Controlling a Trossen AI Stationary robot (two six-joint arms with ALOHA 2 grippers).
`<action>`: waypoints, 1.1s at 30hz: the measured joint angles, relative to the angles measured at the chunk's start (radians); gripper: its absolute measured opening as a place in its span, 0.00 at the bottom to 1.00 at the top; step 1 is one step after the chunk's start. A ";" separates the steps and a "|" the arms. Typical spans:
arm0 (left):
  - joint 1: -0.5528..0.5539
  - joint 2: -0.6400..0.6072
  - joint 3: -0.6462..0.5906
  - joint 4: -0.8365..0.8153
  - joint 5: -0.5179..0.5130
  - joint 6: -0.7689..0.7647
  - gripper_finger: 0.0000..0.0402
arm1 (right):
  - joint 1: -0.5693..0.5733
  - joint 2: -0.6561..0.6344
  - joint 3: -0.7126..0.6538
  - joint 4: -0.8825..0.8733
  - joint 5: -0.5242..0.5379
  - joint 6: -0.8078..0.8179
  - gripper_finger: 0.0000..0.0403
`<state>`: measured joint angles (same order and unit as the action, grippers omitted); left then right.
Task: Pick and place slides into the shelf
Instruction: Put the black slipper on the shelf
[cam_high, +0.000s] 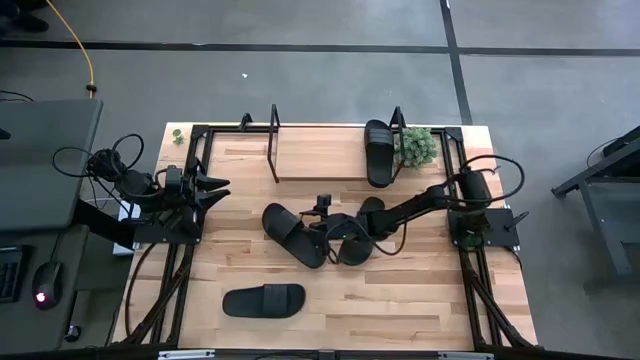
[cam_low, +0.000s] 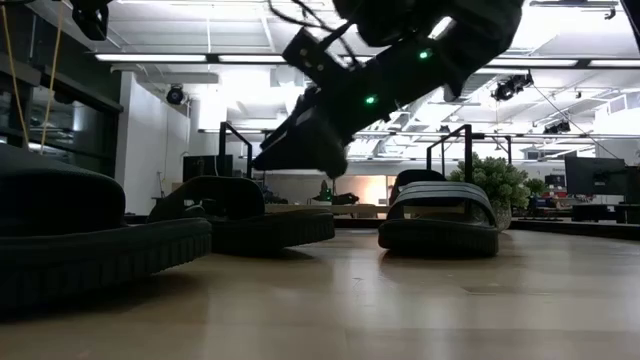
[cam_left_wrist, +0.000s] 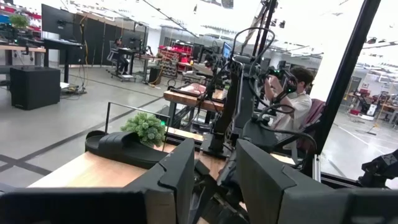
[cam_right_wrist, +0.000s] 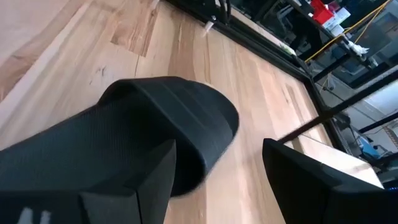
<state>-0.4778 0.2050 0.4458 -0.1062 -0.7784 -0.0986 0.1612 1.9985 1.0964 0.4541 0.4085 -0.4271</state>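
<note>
Wooden table (cam_high: 400, 300) filling the centre of the high view, black rails along its edges. Shelf (cam_high: 320, 152) at the table's upper middle, 2 black end frames and a light board between them. 1 slide (cam_high: 379, 152) on that board at its right end, toe toward the top of the frame; rest of the board bare. Small green plant (cam_high: 417, 146) just right of that slide.

3 more slides on the table: slide 2 (cam_high: 293, 235) and slide 3 (cam_high: 354, 243) side by side at frame centre, slide 4 (cam_high: 264, 300) alone at lower left.

Right gripper (cam_high: 333, 232) reaching from the right edge to the central pair, fingers partly open; in the right wrist view, one finger over slide 2's strap (cam_right_wrist: 168, 118), not clamped on it. Left gripper (cam_high: 215, 190) parked at the table's upper left, fingers partly apart, holding nothing.

Seated person (cam_left_wrist: 292, 102) beyond the table in the left wrist view.
</note>
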 joint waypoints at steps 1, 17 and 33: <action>0.000 0.000 0.000 0.000 0.000 0.000 0.26 | 0.000 0.012 0.012 -0.010 0.001 0.000 0.58; 0.000 0.001 0.000 0.000 0.000 0.000 0.26 | -0.004 0.182 0.224 -0.146 0.016 0.052 0.58; 0.000 0.002 0.000 0.000 0.000 0.000 0.26 | -0.004 0.196 0.237 -0.143 0.138 0.095 0.54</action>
<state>-0.4778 0.2066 0.4458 -0.1062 -0.7784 -0.0986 0.1570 2.1941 1.3331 0.3115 0.5468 -0.3321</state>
